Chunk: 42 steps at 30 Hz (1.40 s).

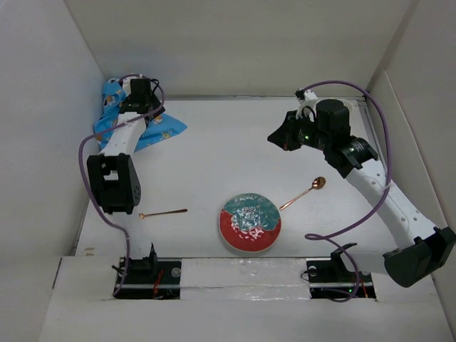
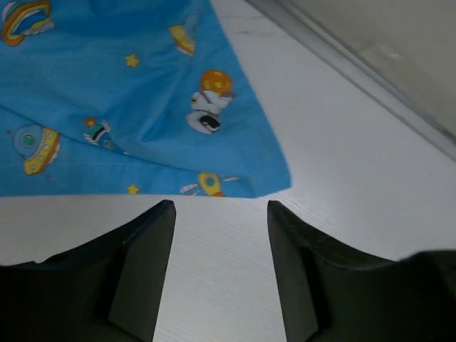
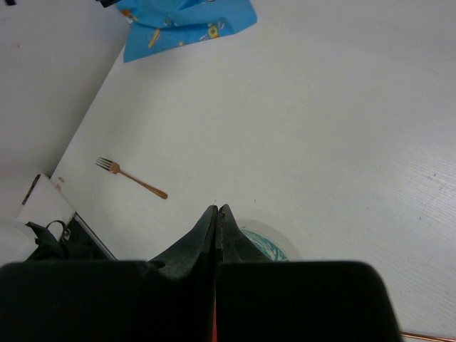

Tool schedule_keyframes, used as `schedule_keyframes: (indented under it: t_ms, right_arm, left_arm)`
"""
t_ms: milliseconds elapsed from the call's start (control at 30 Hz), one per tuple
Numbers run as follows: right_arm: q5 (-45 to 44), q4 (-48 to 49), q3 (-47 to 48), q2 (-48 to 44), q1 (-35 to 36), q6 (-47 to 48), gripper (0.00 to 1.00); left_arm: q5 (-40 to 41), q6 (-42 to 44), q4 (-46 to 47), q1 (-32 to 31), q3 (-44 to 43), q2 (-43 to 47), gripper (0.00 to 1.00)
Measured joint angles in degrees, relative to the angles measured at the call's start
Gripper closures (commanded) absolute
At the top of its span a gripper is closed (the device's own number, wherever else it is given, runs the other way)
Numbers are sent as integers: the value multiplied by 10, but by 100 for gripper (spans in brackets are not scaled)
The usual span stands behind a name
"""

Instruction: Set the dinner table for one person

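Observation:
The white dinner table [image 1: 214, 157] holds a red and teal plate [image 1: 249, 222] near the front middle, a copper spoon [image 1: 305, 192] to its right and a copper fork [image 1: 164, 213] to its left. A blue placemat with astronauts [image 1: 146, 128] lies crumpled at the far left corner. My left gripper [image 2: 221, 206] is open and empty, just short of the placemat's edge [image 2: 142, 135]. My right gripper [image 3: 216, 210] is shut and empty, held above the table at the far right. The right wrist view also shows the fork [image 3: 132, 178], the plate's rim [image 3: 274, 242] and the placemat [image 3: 185, 21].
White walls [image 1: 235, 50] close in the table at the back and both sides. A raised lip [image 2: 356, 71] runs along the table's far edge near the placemat. The arm bases [image 1: 149, 274] sit at the near edge.

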State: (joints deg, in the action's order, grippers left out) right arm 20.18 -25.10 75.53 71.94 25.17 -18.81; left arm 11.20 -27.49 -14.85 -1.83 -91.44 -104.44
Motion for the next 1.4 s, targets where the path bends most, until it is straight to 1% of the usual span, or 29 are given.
schedule_keyframes:
  t_ms: [67,133,167,200,233,267,300,333,400,500,633,700,733,767,833,867,900,1067,1167,1267,1300,1333,1367,1400]
  right_arm:
    - [2,0,0,0,0,0,100]
    - [2,0,0,0,0,2,93]
    - [2,0,0,0,0,2,89]
    - [2,0,0,0,0,2,76]
    - [1,0,-1,0,0,1,68]
    - [0,0,-2,-1,0,2,62]
    - [-2,-1,-3,-2,0,1,52]
    - [-4,-2,-5,-3,1,0,48]
    - [-9,-2,-10,-5,4,2,44]
    - [-10,-2,-27,-12,14,0,44]
    - [-4,-5,-33,-9,35,0,44]
    - [-2,-5,-33,-7,53,-1,45]
    - [-2,-6,-33,-5,61,-1,45]
    - [-2,-6,-33,-3,70,-2,45]
    - [-3,-8,-33,2,84,-3,45]
    - [-5,-10,-33,3,90,-3,45]
    - [-8,-13,-33,4,95,-4,46]
    - [-28,-15,-33,5,98,-5,48]
    - [-39,-17,-28,11,98,-4,51]
    - [-42,-17,-8,32,97,-2,77]
    - [-43,-17,1,41,94,0,91]
    - [-44,-17,9,51,93,2,100]
    - [-46,-17,17,60,90,4,100]
    - [-47,-17,24,70,87,5,100]
  left_arm:
    - [17,7,-14,11,-38,-56,45]
    - [29,16,-34,20,-92,-118,45]
    - [34,20,-39,25,-119,-147,40]
    - [37,26,-43,29,-139,-171,34]
    - [39,28,-49,31,-153,-190,34]
    - [39,32,-54,37,-160,-206,31]
    - [39,37,-58,40,-163,-216,30]
    - [37,39,-61,44,-164,-224,29]
    - [37,48,-70,51,-170,-240,29]
    - [38,61,-81,58,-197,-265,29]
    - [36,72,-81,63,-208,-283,34]
    - [31,75,-81,63,-210,-289,44]
    - [30,75,-81,63,-211,-297,44]
    - [25,77,-82,63,-212,-302,64]
    - [17,75,-87,63,-217,-316,80]
    - [20,78,-87,62,-223,-320,97]
    - [9,75,-84,62,-224,-320,100]
    - [-24,63,-68,52,-216,-318,100]
    - [-68,31,-50,26,-203,-311,100]
    - [-128,-21,-24,-22,-190,-307,100]
    - [-146,-43,-12,-43,-187,-306,100]
    - [-165,-66,-1,-66,-186,-306,100]
    - [-182,-89,11,-89,-186,-306,94]
    - [-196,-110,24,-115,-187,-306,81]
